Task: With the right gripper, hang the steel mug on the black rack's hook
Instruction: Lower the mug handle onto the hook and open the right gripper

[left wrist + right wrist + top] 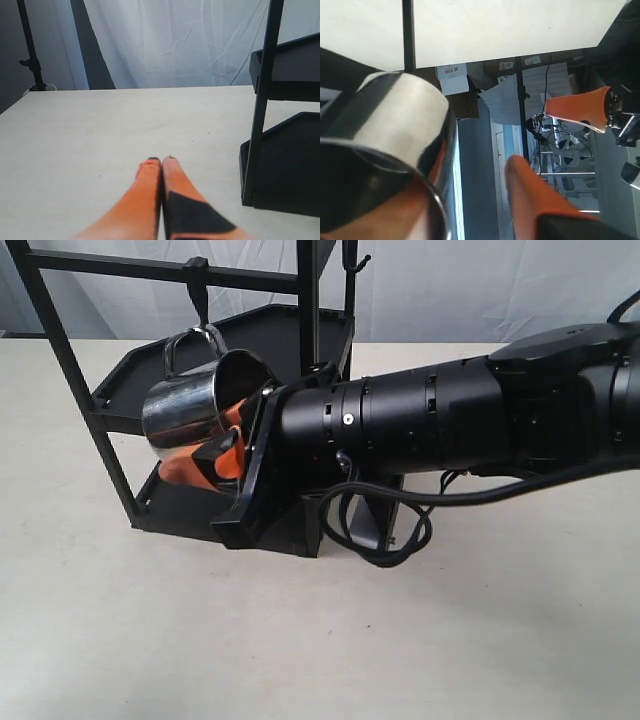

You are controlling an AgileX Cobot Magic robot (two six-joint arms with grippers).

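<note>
The steel mug (185, 405) hangs tilted, its looped handle over the hook (200, 298) on the crossbar of the black rack (70, 355), mouth facing my right arm. My right gripper (205, 445) is open around the mug's lower wall: one orange finger reaches into the mouth, the other lies below the outside. In the right wrist view the mug (395, 115) fills one side, and a clear gap separates its wall from the outer finger (530, 200). My left gripper (161, 160) is held well above the table, shut and empty, beside the rack.
A thinner curved hook (352, 260) sits on the rack's right post. Black cables (390, 530) loop under my right arm in front of the rack's lower shelf. A stand (31, 60) rises behind the table's far edge.
</note>
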